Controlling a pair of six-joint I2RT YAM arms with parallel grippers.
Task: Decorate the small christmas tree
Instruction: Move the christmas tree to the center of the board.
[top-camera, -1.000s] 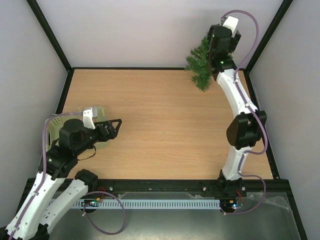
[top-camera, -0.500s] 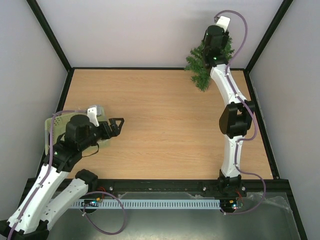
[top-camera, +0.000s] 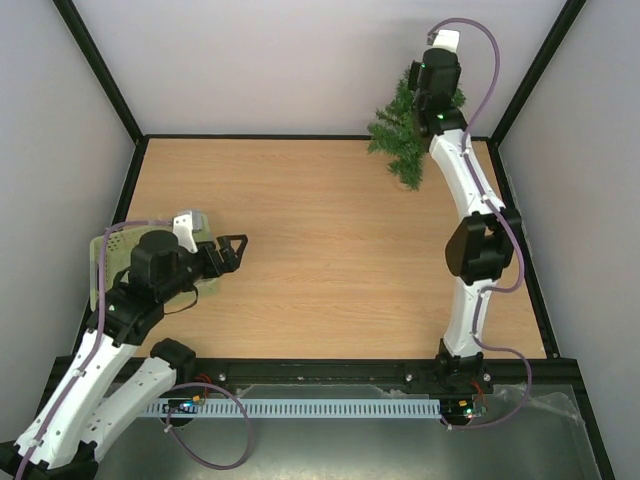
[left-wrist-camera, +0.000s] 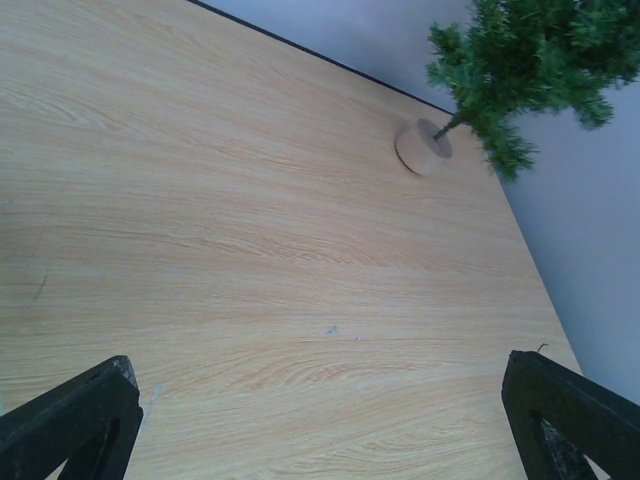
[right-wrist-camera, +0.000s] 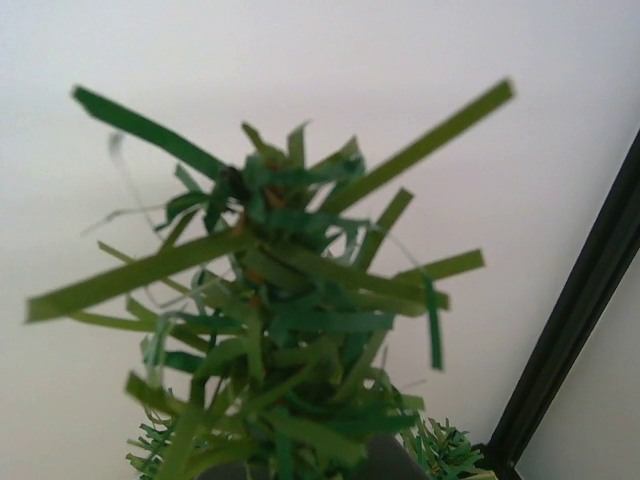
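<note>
The small christmas tree stands on a round wooden foot at the table's far right corner; its green branches also show in the left wrist view. My right gripper reaches in from above and is shut on the tree's top, whose needles fill the right wrist view; its fingers are mostly hidden by them. My left gripper hovers low over the table's left side, open, with only bare wood between its fingers. No ornament is in view.
A pale green basket lies under the left arm at the table's left edge. Black frame posts and pale walls close in the far right corner behind the tree.
The right gripper has closed on the tree's top, and the tree has shifted slightly. The left arm edged forward a second ago and has stayed still since.
</note>
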